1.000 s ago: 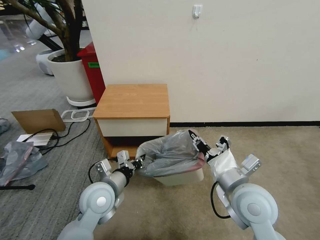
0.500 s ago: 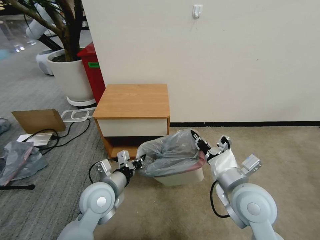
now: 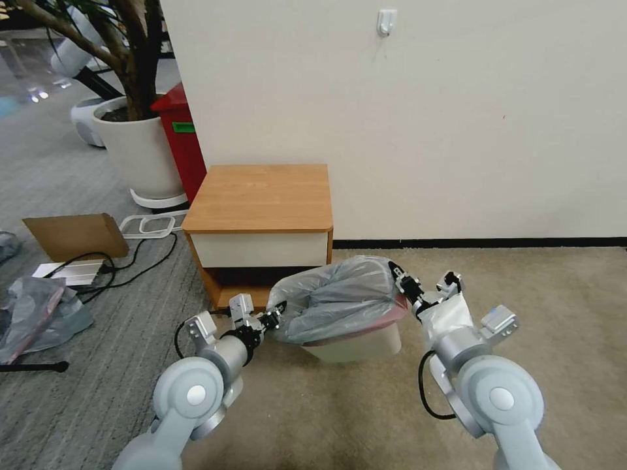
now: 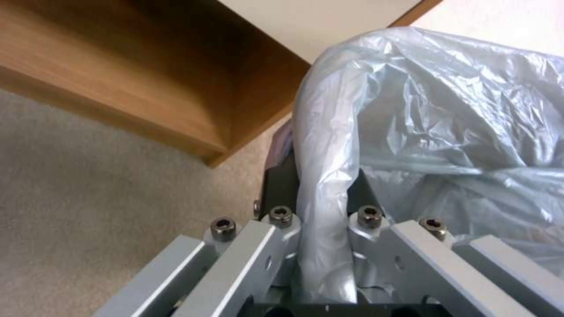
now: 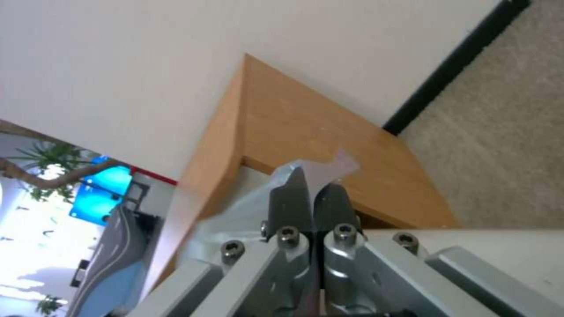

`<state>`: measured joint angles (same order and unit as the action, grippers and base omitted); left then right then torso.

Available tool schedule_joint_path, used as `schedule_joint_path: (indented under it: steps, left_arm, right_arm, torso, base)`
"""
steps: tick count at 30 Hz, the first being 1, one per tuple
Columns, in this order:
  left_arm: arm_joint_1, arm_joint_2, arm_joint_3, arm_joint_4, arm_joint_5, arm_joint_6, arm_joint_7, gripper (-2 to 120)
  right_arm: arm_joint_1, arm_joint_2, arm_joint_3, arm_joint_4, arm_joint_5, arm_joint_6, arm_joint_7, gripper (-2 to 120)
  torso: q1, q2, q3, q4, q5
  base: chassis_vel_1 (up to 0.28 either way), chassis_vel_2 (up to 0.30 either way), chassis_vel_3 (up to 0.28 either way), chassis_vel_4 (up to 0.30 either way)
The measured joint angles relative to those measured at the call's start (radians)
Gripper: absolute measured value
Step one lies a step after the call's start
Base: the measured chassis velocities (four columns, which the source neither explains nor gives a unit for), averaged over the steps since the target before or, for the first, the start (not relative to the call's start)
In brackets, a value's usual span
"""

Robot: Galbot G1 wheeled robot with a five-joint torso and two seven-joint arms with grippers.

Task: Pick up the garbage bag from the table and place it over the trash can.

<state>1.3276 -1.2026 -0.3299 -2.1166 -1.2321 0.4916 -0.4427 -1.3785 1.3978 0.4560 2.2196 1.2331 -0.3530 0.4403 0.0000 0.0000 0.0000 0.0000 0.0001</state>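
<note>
Pinching the thin grey translucent garbage bag [image 3: 339,297] at opposite edges, both grippers are closed: left gripper [image 3: 273,318] unmoved, right gripper [image 3: 396,272] shifted right and, seemingly, lower, stretching it over the cream rectangular trash can [image 3: 356,344] before the wooden table [image 3: 261,196].

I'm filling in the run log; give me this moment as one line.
left gripper: shut on garbage bag | right gripper: shut on bag's mouth | bag: stretched over trash can | table
</note>
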Motion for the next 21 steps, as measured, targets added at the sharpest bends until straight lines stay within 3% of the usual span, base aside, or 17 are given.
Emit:
schedule_joint_path:
  steps: [9,13,21]
  left_arm:
    - [-0.009,0.000,-0.025,-0.009,-0.104,-0.001,-0.023,4]
    - [-0.017,0.004,-0.043,-0.019,-0.186,0.000,-0.064,5]
    - [-0.025,0.010,-0.061,-0.018,-0.205,-0.001,-0.075,5]
  right_arm:
    - [-0.018,0.008,0.004,-0.067,-0.090,0.014,-0.079,0]
    - [-0.023,0.016,0.001,-0.120,-0.211,0.072,-0.185,0]
    - [-0.064,0.017,-0.003,-0.107,-0.341,0.157,-0.297,0]
  torso:
    - [0.000,0.000,0.000,0.0000,-0.0002]
    - [0.000,0.000,0.000,0.0000,0.0000]
    - [0.000,0.000,0.000,0.0000,-0.0001]
  base:
    - [0.000,0.000,0.000,0.000]
    - [0.000,0.000,0.000,0.000]
    - [0.000,0.000,0.000,0.000]
